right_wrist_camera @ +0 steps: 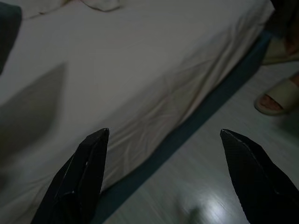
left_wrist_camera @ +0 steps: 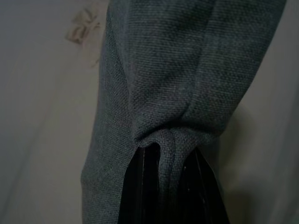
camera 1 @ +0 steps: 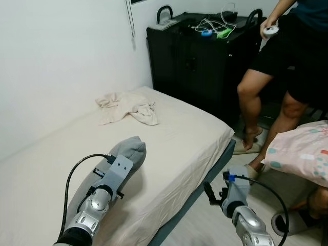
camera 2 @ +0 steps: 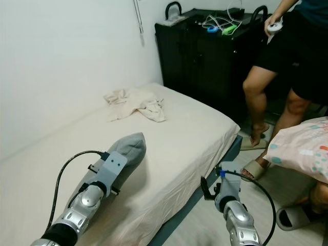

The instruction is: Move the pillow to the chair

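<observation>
Pillow [camera 1: 128,154], grey, hung above the bed [camera 1: 174,138], its edge pinched between the left gripper's [left_wrist_camera: 170,161] shut jaws. A person [camera 1: 287,66] stood by the black cabinet [camera 1: 200,56], near a patterned cushion [camera 1: 302,151]. Crumpled cloth [camera 1: 128,108] lay on the bed. The right gripper [right_wrist_camera: 161,154] hovered beside the bed's edge, jaws wide.

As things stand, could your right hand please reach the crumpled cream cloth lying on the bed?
Probably not: the open right hand hangs off the bed's near edge, above the floor, while the crumpled cream cloth lies far across the mattress.
</observation>
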Motion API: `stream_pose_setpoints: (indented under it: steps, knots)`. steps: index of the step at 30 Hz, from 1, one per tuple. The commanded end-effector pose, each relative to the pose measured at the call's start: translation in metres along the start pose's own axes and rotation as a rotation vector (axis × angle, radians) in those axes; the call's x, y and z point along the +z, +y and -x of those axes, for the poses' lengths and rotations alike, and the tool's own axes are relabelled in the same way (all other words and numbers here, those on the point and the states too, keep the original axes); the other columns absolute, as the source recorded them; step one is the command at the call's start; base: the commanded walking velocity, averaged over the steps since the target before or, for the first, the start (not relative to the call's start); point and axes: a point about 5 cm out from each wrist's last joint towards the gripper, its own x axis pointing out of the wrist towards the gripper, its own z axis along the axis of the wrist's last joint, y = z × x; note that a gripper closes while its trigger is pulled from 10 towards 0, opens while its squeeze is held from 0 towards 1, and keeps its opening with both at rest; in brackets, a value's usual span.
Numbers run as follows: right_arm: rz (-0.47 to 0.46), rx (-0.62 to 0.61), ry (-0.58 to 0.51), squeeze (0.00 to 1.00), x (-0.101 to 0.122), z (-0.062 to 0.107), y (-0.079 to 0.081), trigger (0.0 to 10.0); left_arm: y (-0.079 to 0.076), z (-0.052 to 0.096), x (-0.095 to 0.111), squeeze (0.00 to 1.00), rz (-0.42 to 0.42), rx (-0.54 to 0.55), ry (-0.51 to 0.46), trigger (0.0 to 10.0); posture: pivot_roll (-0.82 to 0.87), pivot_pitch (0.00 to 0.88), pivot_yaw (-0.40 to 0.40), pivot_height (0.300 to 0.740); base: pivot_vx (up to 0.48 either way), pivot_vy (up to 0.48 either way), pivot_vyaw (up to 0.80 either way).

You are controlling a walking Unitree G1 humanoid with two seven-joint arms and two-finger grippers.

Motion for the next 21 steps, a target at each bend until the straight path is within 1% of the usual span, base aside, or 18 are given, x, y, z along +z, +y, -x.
stream_pose_setpoints:
  steps: [1,4,7,12,14,15,16,18,19,21]
  knots:
    - [0.008,-0.013,-0.009,0.0,0.002,-0.003,-0.001,10.0,0.0,0.0,-0.005,0.0,0.015,-0.004,0.02,10.0,-0.06,0.0,0.134,0.74,0.0,0.0,0.0]
    - [0.022,-0.036,-0.015,0.0,0.002,-0.005,-0.002,10.0,-0.006,0.001,-0.007,0.0,0.023,-0.031,0.027,10.0,-0.07,0.0,0.172,0.74,0.0,0.0,0.0]
    - [0.01,-0.042,-0.026,0.0,0.001,-0.006,0.001,10.0,-0.013,0.001,-0.007,0.0,0.008,-0.072,0.026,10.0,-0.08,0.0,0.206,0.74,0.0,0.0,0.0]
    - [0.008,-0.06,-0.031,0.0,0.001,-0.007,0.001,10.0,-0.016,-0.001,-0.002,0.0,-0.003,-0.1,0.005,10.0,-0.1,0.0,0.21,0.74,0.0,0.0,0.0]
    - [0.037,-0.054,-0.027,0.0,0.001,-0.008,0.002,10.0,-0.016,-0.003,-0.001,0.0,-0.002,-0.098,0.004,10.0,-0.1,0.0,0.197,0.74,0.0,0.0,0.0]
    - [0.083,-0.036,-0.017,0.0,0.001,-0.009,0.005,10.0,-0.015,-0.003,-0.002,0.0,0.018,-0.081,0.011,10.0,-0.11,0.0,0.158,0.74,0.0,0.0,0.0]
    - [0.083,-0.036,-0.017,0.0,0.001,-0.009,0.005,10.0,-0.015,-0.003,-0.002,0.0,0.018,-0.081,0.011,10.0,-0.11,0.0,0.158,0.74,0.0,0.0,0.0]
    - [0.162,0.001,0.002,0.0,0.001,-0.011,0.01,10.0,-0.015,-0.003,-0.004,0.0,0.055,-0.051,0.024,10.0,-0.12,0.0,0.114,0.74,0.0,0.0,0.0]
    - [0.162,0.001,0.002,0.0,0.001,-0.011,0.01,10.0,-0.015,-0.003,-0.004,0.0,0.055,-0.051,0.024,10.0,-0.12,0.0,0.114,0.74,0.0,0.0,0.0]
    - [0.232,0.059,0.025,0.0,0.002,-0.014,0.015,10.0,-0.016,-0.003,-0.008,0.0,0.111,-0.018,0.05,10.0,-0.14,0.0,0.026,0.74,0.0,0.0,0.0]
